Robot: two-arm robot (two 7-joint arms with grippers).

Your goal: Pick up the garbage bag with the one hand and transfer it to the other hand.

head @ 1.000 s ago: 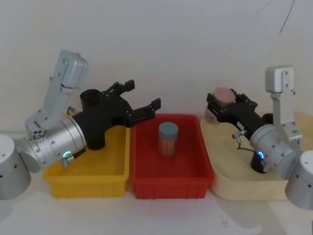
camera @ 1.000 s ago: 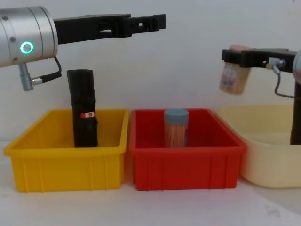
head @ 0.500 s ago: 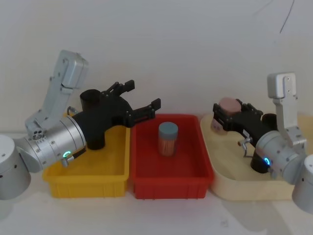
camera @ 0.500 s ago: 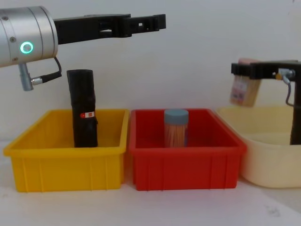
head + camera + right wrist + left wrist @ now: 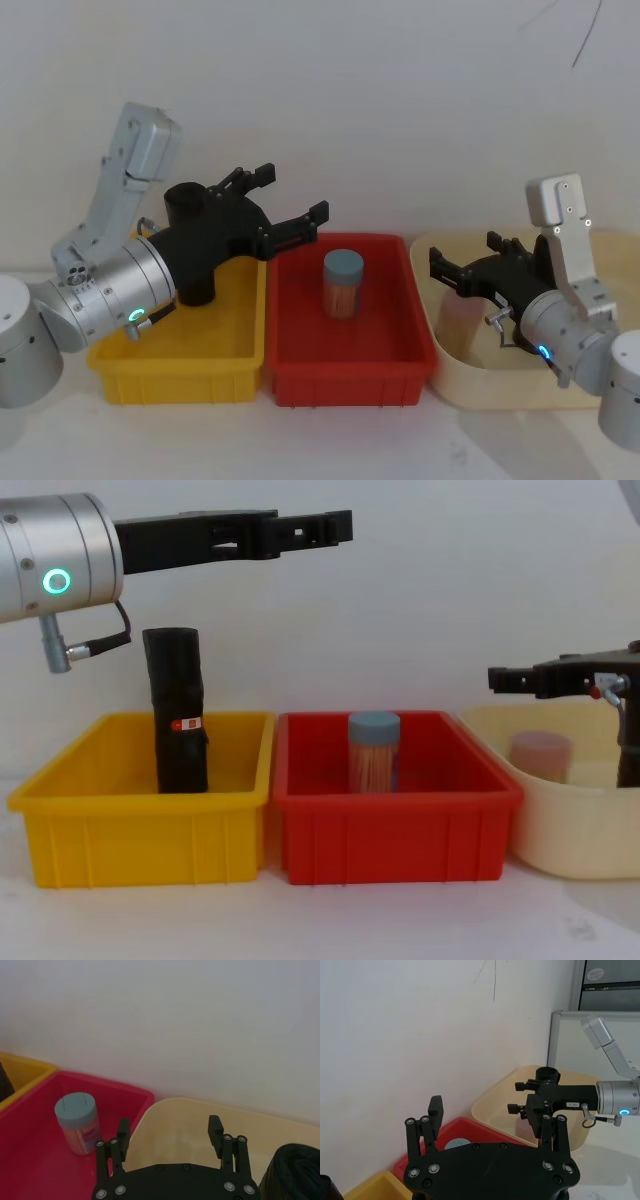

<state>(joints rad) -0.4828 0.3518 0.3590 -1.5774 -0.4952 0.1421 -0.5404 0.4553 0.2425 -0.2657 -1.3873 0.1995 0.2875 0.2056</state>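
While the black roll of plastic garbage bags (image 5: 188, 243) stands upright in the yellow plastic bin (image 5: 180, 362) at nine o'clock in the head view, the left gripper (image 5: 288, 206) hovers to the right of it, jaws released and empty; the right gripper (image 5: 452, 275) hangs spread over the cream tub (image 5: 500, 385) at three o'clock. From the chest, the roll's white band carries an orange-red mark, no lettering legible. A blue-lidded jar (image 5: 374, 751) sits in the red bin (image 5: 395, 835). Picking up has not begun: the left gripper likely must descend and clasp the roll.
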